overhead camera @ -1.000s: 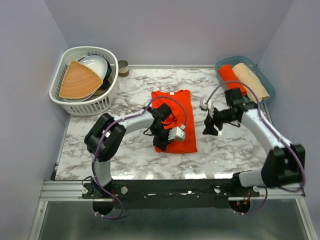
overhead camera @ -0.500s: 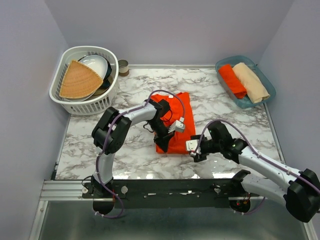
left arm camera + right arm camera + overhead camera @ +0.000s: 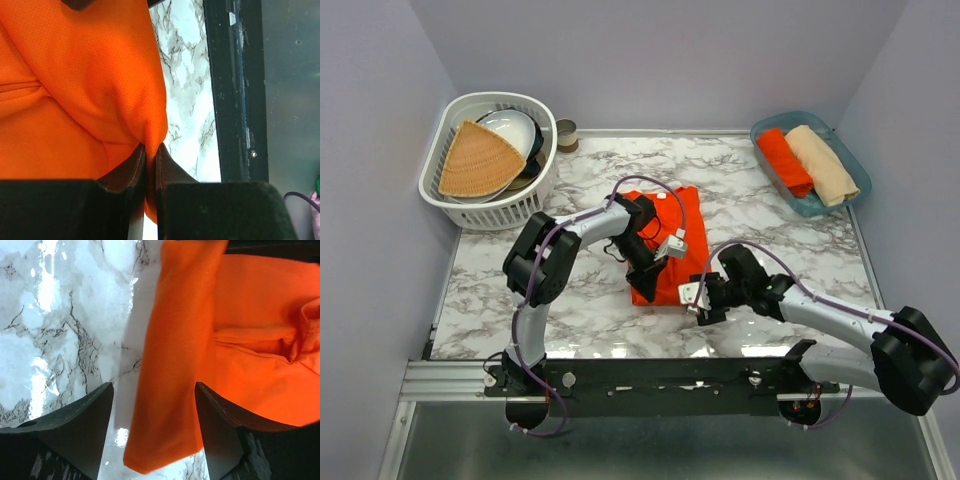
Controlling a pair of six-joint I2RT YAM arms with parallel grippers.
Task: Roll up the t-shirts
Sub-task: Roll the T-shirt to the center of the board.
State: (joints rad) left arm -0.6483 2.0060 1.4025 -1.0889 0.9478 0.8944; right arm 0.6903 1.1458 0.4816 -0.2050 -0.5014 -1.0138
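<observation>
One t-shirt (image 3: 692,218) corner pinched, right jaws straddling edge

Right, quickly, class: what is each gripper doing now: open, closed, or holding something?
Left gripper: closed, pinching the orange t-shirt.
Right gripper: open, straddling the t-shirt's edge.

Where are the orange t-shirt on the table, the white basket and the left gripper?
orange t-shirt (image 3: 694,215), top view, its right part.
white basket (image 3: 505,213), top view, its front wall.
left gripper (image 3: 151,150), left wrist view, between its fingertips.
</observation>
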